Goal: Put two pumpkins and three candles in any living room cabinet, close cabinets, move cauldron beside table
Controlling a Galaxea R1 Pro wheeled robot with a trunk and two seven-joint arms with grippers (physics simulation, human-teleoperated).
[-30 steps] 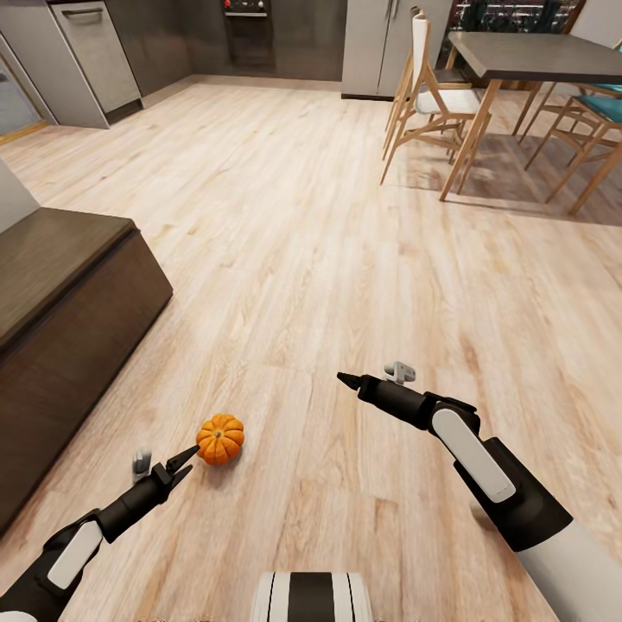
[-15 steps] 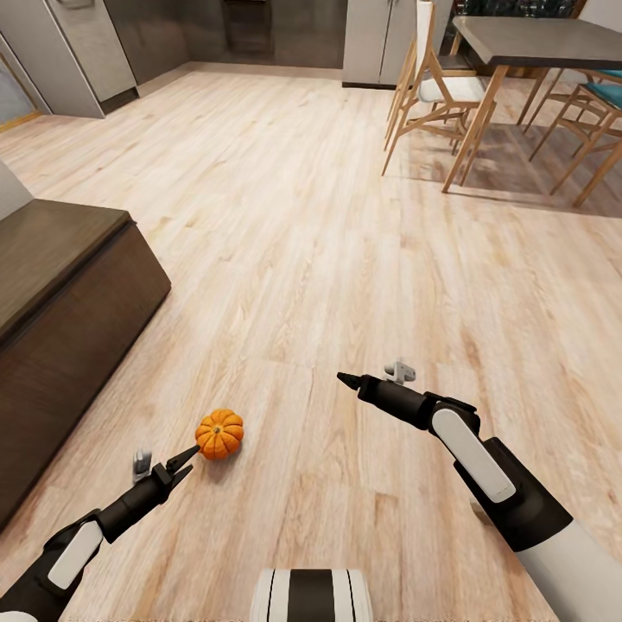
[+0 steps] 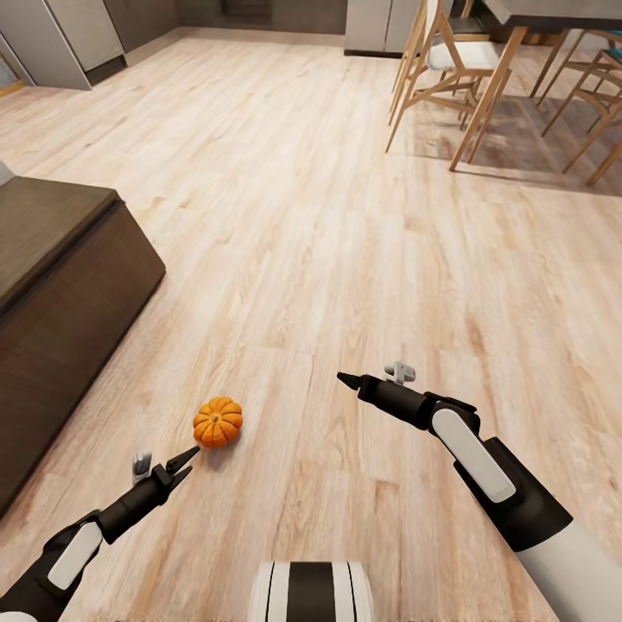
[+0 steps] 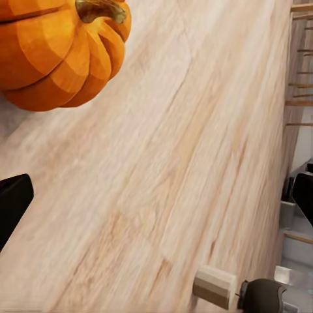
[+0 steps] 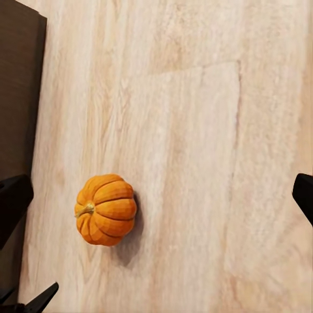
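We stand on a light plank floor (image 3: 345, 216), a dark cabinet (image 3: 60, 285) off our left tool's outer side. The pumpkin (image 3: 217, 422) sits on the floor just beyond the left tool (image 3: 183, 460), untouched. Both tools, left and right (image 3: 345, 378), are spread and empty. We read no writing anywhere.

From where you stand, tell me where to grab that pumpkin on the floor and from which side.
Probably take the pumpkin across its ribbed belly, coming down from above with the left tool, which sits just short of it. It stands upright on the plank floor, apart from the dark cabinet, and its stem looks too short to pinch.
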